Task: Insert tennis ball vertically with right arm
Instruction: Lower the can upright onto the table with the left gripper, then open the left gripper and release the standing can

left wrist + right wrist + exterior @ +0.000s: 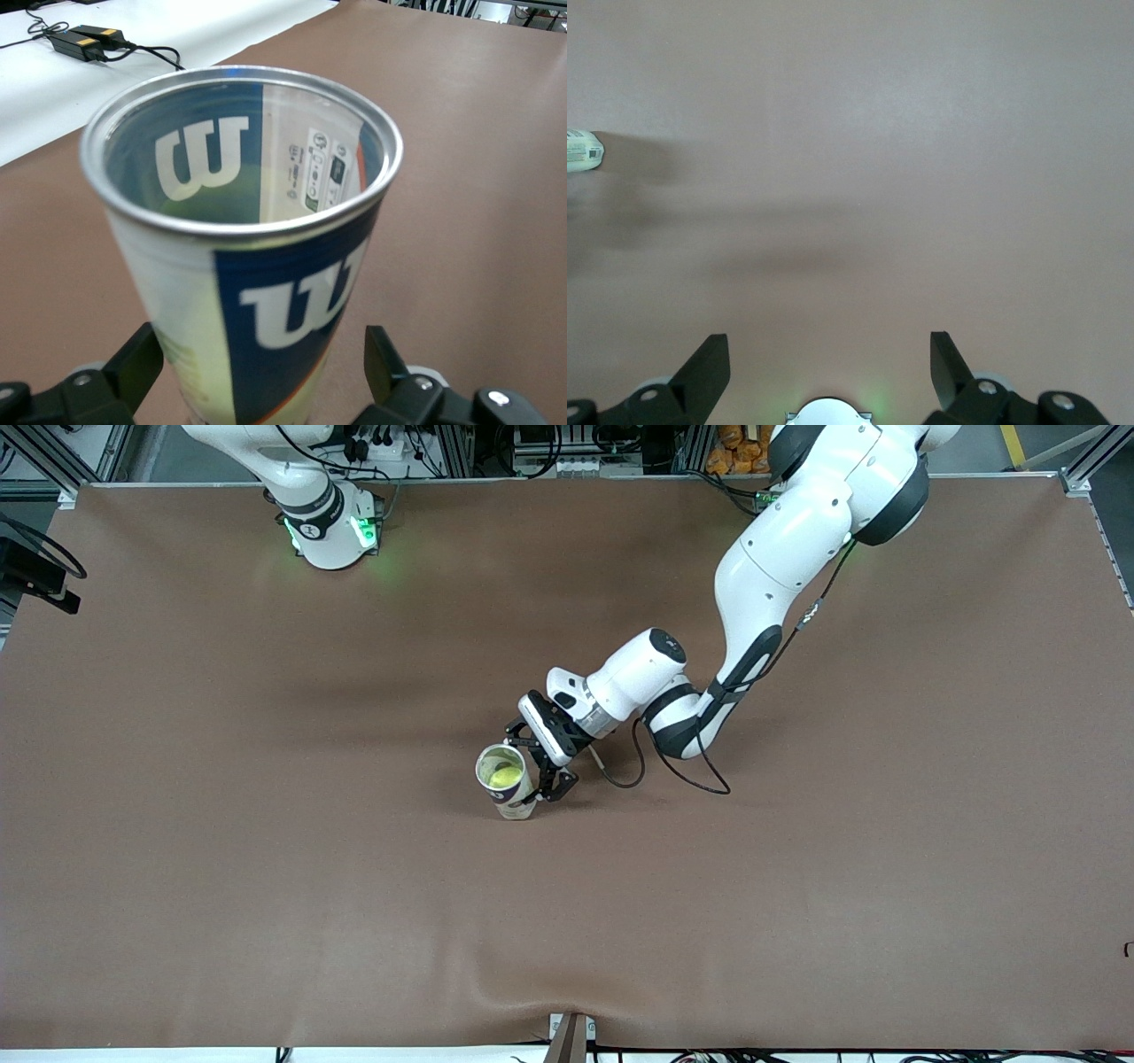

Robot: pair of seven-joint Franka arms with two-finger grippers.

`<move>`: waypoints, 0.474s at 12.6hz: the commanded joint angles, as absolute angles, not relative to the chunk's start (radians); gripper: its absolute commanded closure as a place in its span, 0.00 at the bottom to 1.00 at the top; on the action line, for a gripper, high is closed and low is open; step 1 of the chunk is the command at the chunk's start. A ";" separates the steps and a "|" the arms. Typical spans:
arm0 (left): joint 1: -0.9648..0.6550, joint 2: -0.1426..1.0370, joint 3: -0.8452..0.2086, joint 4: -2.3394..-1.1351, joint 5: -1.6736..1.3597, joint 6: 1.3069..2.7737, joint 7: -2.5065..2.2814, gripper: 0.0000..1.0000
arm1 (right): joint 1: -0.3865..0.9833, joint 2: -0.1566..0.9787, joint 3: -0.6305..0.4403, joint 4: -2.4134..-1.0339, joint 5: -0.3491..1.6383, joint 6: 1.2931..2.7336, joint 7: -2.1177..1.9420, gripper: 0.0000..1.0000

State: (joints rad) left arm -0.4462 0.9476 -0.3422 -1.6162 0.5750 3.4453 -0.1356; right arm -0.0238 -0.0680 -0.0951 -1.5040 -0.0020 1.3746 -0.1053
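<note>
A Wilson tennis ball can (pixel 512 790) stands upright and open-topped on the brown table near its middle. A yellow tennis ball (pixel 503 777) lies inside it; in the left wrist view the ball shows as a greenish patch (pixel 217 202) deep in the can (pixel 266 301). My left gripper (pixel 534 766) is at the can, its fingers open on either side of the can's upper part. My right gripper (pixel 828 341) is open and empty, held high over bare table near its own base; it shows at the left edge of the front view.
The right arm's base (pixel 330 527) stands at the table's edge by the robots. An edge of the can (pixel 583 150) shows in the right wrist view. A black power adapter (pixel 84 40) lies on a white surface off the table.
</note>
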 commanded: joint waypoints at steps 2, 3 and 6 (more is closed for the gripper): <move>-0.423 0.890 -0.344 -1.690 0.629 3.444 -0.140 0.00 | -0.029 -0.066 -0.086 -1.497 -0.014 1.364 -0.117 0.00; -0.411 0.890 -0.342 -1.693 0.637 3.444 -0.138 0.00 | -0.028 -0.066 -0.086 -1.497 -0.014 1.364 -0.115 0.00; -0.377 0.888 -0.344 -1.710 0.684 3.444 -0.138 0.00 | -0.028 -0.064 -0.086 -1.497 -0.014 1.364 -0.114 0.00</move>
